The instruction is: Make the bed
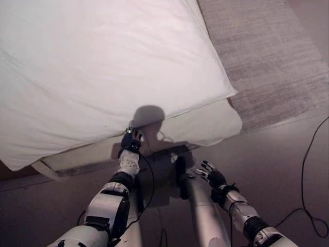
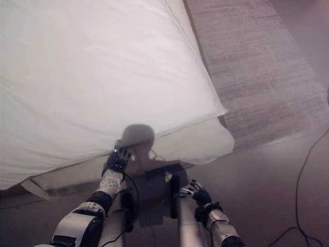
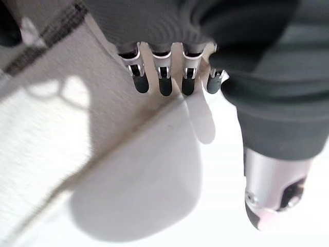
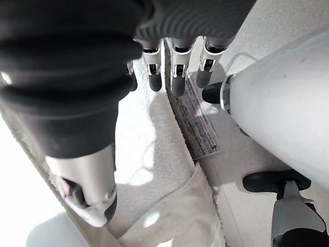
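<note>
White duvet (image 1: 103, 72) covers the bed, its near edge over a cream fleecy cloth. Left hand (image 1: 131, 140) at that edge, fingers straight, holding nothing. Right hand (image 1: 209, 175) low, apart, fingers relaxed. Grey rug (image 1: 267, 56) beside bed; brown floor (image 1: 277, 164).

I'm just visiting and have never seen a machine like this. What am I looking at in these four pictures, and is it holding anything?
It is a two-legged robot with two arms, meant to make the bed. Two pictures come from cameras in its head, looking down; two come from its wrists. You see a puffy white duvet over a cream fleecy cloth, beside a grey woven rug. The left hand reaches to the duvet's edge, fingers straight, gripping nothing. The right hand hangs open lower down, beside the bed, also holding nothing.
</note>
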Controlling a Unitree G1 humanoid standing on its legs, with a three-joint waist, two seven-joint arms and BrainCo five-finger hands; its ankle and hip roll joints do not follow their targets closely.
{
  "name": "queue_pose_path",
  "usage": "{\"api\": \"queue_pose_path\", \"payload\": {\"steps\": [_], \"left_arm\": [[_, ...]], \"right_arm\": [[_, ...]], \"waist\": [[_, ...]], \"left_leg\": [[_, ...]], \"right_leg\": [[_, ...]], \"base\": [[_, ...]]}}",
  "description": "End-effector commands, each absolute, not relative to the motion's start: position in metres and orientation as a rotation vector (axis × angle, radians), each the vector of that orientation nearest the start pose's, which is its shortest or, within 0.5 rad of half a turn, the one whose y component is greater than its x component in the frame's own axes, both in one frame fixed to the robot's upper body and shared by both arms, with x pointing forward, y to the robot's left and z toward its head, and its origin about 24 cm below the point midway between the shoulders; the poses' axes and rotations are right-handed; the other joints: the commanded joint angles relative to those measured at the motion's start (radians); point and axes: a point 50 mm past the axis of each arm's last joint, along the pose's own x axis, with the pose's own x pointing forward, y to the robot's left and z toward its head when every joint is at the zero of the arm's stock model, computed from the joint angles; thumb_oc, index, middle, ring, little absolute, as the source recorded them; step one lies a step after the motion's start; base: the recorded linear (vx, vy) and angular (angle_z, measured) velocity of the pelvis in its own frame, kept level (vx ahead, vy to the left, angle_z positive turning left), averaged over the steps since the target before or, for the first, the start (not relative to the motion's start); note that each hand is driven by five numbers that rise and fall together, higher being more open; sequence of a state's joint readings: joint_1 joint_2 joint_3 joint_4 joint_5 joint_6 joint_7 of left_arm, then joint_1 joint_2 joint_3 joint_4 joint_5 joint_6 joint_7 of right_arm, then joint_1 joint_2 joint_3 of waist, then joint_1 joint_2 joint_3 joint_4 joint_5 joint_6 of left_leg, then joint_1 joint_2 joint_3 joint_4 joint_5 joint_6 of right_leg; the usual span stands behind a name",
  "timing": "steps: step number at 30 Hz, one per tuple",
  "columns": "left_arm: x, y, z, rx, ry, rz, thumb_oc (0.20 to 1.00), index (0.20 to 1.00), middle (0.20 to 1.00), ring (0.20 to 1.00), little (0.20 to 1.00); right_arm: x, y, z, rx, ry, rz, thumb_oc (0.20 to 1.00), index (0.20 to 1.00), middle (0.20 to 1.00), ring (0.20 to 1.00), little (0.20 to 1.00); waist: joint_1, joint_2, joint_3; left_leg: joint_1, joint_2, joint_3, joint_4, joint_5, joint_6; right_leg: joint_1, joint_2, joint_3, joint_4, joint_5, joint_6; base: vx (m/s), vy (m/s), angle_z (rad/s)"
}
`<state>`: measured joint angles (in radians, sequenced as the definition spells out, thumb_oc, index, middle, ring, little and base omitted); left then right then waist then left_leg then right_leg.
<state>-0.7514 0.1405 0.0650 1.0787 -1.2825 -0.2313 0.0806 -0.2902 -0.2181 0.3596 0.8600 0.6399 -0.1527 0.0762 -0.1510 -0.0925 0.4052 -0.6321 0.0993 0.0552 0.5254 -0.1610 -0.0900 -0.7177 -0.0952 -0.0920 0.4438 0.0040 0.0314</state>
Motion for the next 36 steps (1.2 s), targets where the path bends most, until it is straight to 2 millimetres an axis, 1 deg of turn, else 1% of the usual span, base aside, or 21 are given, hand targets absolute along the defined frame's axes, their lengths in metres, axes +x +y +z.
{"api": "queue_pose_path", "payload": {"steps": [1,3,4,7,8,9,10,11,14,19,20,21,22,26,27,28,30,31,33,34,36], "left_arm": [[0.382,0.181,0.063,-1.137,0.048,0.369,1.0,1.0,1.0,1.0,1.0],[0.382,0.182,0.064,-1.137,0.047,0.369,1.0,1.0,1.0,1.0,1.0],[0.39,0.185,0.079,-1.149,0.022,0.379,1.0,1.0,1.0,1.0,1.0],[0.398,0.191,0.103,-1.147,-0.043,0.361,1.0,1.0,1.0,1.0,1.0],[0.4,0.192,0.109,-1.15,-0.063,0.356,1.0,1.0,1.0,1.0,1.0],[0.4,0.193,0.11,-1.15,-0.064,0.356,1.0,1.0,1.0,1.0,1.0],[0.402,0.193,0.121,-1.158,-0.112,0.338,1.0,1.0,1.0,1.0,1.0],[0.403,0.195,0.128,-1.157,-0.142,0.33,1.0,1.0,1.0,1.0,1.0],[0.403,0.203,0.139,-1.159,-0.204,0.324,1.0,1.0,1.0,1.0,1.0],[0.401,0.218,0.148,-1.167,-0.266,0.347,1.0,1.0,1.0,1.0,1.0],[0.4,0.223,0.153,-1.18,-0.292,0.371,0.598,0.598,0.598,0.598,0.598],[0.4,0.225,0.156,-1.187,-0.304,0.378,0.351,0.351,0.351,0.351,0.351],[0.399,0.228,0.159,-1.188,-0.327,0.38,0.2,0.2,0.2,0.2,0.2],[0.397,0.227,0.164,-1.193,-0.364,0.382,0.2,0.2,0.2,0.2,0.2],[0.396,0.222,0.172,-1.203,-0.408,0.35,0.2,0.2,0.2,0.2,0.2],[0.396,0.221,0.172,-1.203,-0.408,0.351,0.2,0.2,0.2,0.2,0.2],[0.392,0.21,0.176,-1.229,-0.449,0.294,0.2,0.2,0.2,0.2,0.2],[0.392,0.21,0.176,-1.229,-0.449,0.294,0.2,0.2,0.2,0.2,0.2],[0.388,0.201,0.184,-1.268,-0.505,0.234,0.2,0.2,0.2,0.2,0.2],[0.388,0.201,0.184,-1.268,-0.506,0.234,0.2,0.2,0.2,0.2,0.2],[0.383,0.195,0.188,-1.289,-0.546,0.184,0.2,0.2,0.2,0.2,0.2]], "right_arm": [[0.258,-0.158,-0.061,0.199,0.442,0.148,1.0,1.0,1.0,1.0,1.0],[0.258,-0.158,-0.061,0.199,0.441,0.148,1.0,1.0,1.0,1.0,1.0],[0.26,-0.155,-0.057,0.201,0.427,0.159,1.0,1.0,1.0,1.0,1.0],[0.262,-0.152,-0.054,0.199,0.414,0.182,1.0,1.0,1.0,1.0,1.0],[0.261,-0.152,-0.054,0.2,0.414,0.185,1.0,1.0,1.0,1.0,1.0],[0.261,-0.152,-0.054,0.199,0.413,0.186,1.0,1.0,1.0,1.0,1.0],[0.258,-0.153,-0.055,0.2,0.415,0.182,1.0,1.0,1.0,1.0,1.0],[0.255,-0.154,-0.057,0.202,0.42,0.175,1.0,1.0,1.0,1.0,1.0],[0.252,-0.155,-0.059,0.208,0.425,0.156,1.0,1.0,1.0,1.0,1.0],[0.251,-0.153,-0.059,0.224,0.42,0.146,1.0,1.0,1.0,1.0,1.0],[0.252,-0.152,-0.059,0.24,0.419,0.137,1.0,1.0,1.0,1.0,1.0],[0.252,-0.151,-0.058,0.253,0.417,0.137,1.0,1.0,1.0,1.0,1.0],[0.252,-0.149,-0.056,0.271,0.408,0.141,1.0,1.0,1.0,1.0,1.0],[0.254,-0.143,-0.052,0.345,0.388,0.156,1.0,1.0,1.0,1.0,1.0],[0.256,-0.136,-0.048,0.463,0.367,0.162,1.0,1.0,1.0,1.0,1.0],[0.256,-0.136,-0.048,0.464,0.368,0.161,1.0,1.0,1.0,1.0,1.0],[0.259,-0.122,-0.04,0.595,0.335,0.198,1.0,1.0,1.0,1.0,1.0],[0.259,-0.122,-0.04,0.596,0.335,0.198,1.0,1.0,1.0,1.0,1.0],[0.266,-0.108,-0.028,0.679,0.297,0.247,1.0,1.0,1.0,1.0,1.0],[0.266,-0.108,-0.028,0.68,0.296,0.247,1.0,1.0,1.0,1.0,1.0],[0.272,-0.097,-0.019,0.741,0.266,0.287,1.0,1.0,1.0,1.0,1.0]], "waist": [[-0.001,0.001,-0.064],[-0.001,0.001,-0.064],[-0.007,-0.005,-0.062],[-0.011,-0.01,-0.056],[-0.011,-0.012,-0.054],[-0.012,-0.012,-0.054],[-0.01,-0.01,-0.053],[-0.008,-0.008,-0.052],[0.002,-0.003,-0.049],[0.013,0.003,-0.041],[0.018,0.002,-0.04],[0.02,0.001,-0.037],[0.024,0.0,-0.033],[0.033,-0.002,-0.022],[0.042,-0.002,-0.013],[0.042,-0.001,-0.014],[0.056,-0.003,0.0],[0.055,-0.004,-0.001],[0.071,-0.002,0.012],[0.071,-0.003,0.012],[0.084,-0.003,0.022]], "left_leg": [[-0.069,-0.032,0.019,-0.095,0.108,0.025],[-0.069,-0.032,0.019,-0.095,0.109,0.025],[-0.076,-0.029,0.023,-0.1,0.112,0.025],[-0.089,-0.028,0.025,-0.094,0.113,0.025],[-0.093,-0.029,0.024,-0.09,0.112,0.026],[-0.094,-0.029,0.024,-0.089,0.112,0.026],[-0.096,-0.031,0.022,-0.088,0.11,0.028],[-0.098,-0.032,0.021,-0.087,0.11,0.028],[-0.103,-0.032,0.021,-0.08,0.107,0.03],[-0.101,-0.033,0.022,-0.076,0.105,0.031],[-0.101,-0.034,0.022,-0.077,0.106,0.03],[-0.099,-0.034,0.021,-0.078,0.107,0.031],[-0.097,-0.034,0.02,-0.08,0.108,0.031],[-0.089,-0.039,0.016,-0.084,0.11,0.032],[-0.089,-0.041,0.012,-0.083,0.111,0.032],[-0.089,-0.041,0.012,-0.083,0.112,0.032],[-0.079,-0.047,0.006,-0.09,0.109,0.032],[-0.082,-0.048,0.006,-0.093,0.117,0.033],[-0.07,-0.055,0.001,-0.107,0.118,0.032],[-0.072,-0.055,0.001,-0.109,0.125,0.033],[-0.067,-0.06,-0.002,-0.115,0.128,0.035]], "right_leg": [[-0.003,0.012,-0.029,-0.004,-0.049,0.055],[-0.003,0.012,-0.029,-0.004,-0.049,0.055],[-0.009,0.012,-0.028,-0.017,-0.039,0.059],[-0.017,0.012,-0.026,-0.019,-0.037,0.059],[-0.019,0.011,-0.026,-0.015,-0.037,0.06],[-0.021,0.01,-0.026,-0.014,-0.038,0.06],[-0.022,0.009,-0.027,-0.011,-0.04,0.061],[-0.024,0.009,-0.027,-0.009,-0.041,0.06],[-0.027,0.004,-0.031,-0.004,-0.044,0.06],[-0.026,0.003,-0.033,-0.002,-0.045,0.06],[-0.023,0.001,-0.035,-0.007,-0.044,0.061],[-0.022,0.001,-0.035,-0.007,-0.042,0.061],[-0.02,0.002,-0.036,-0.009,-0.042,0.062],[-0.011,-0.002,-0.038,-0.008,-0.042,0.062],[-0.007,-0.003,-0.041,-0.005,-0.044,0.062],[-0.007,-0.003,-0.041,-0.006,-0.044,0.062],[0.005,-0.003,-0.046,-0.005,-0.051,0.062],[0.002,-0.004,-0.047,-0.008,-0.044,0.061],[0.012,-0.004,-0.05,-0.013,-0.047,0.062],[0.01,-0.005,-0.05,-0.015,-0.042,0.061],[0.017,-0.006,-0.052,-0.018,-0.04,0.062]], "base": [[0.0,0.004,-0.03],[0.0,0.009,-0.06],[0.0,0.028,-0.08],[0.0,0.015,-0.03],[0.0,0.0,0.0],[0.0,0.0,0.0],[0.0,0.0,0.0],[0.0,0.0,0.0],[0.01,0.001,0.03],[0.0,0.0,0.0],[0.0,0.0,0.0],[0.0,0.0,0.0],[0.0,0.0,0.0],[0.0,0.001,0.01],[0.0,0.0,0.0],[0.0,0.0,0.0],[0.0,0.0,0.0],[0.0,0.0,0.0],[0.0,0.004,0.05],[-0.01,0.011,0.07],[0.0,0.005,0.12]]}}
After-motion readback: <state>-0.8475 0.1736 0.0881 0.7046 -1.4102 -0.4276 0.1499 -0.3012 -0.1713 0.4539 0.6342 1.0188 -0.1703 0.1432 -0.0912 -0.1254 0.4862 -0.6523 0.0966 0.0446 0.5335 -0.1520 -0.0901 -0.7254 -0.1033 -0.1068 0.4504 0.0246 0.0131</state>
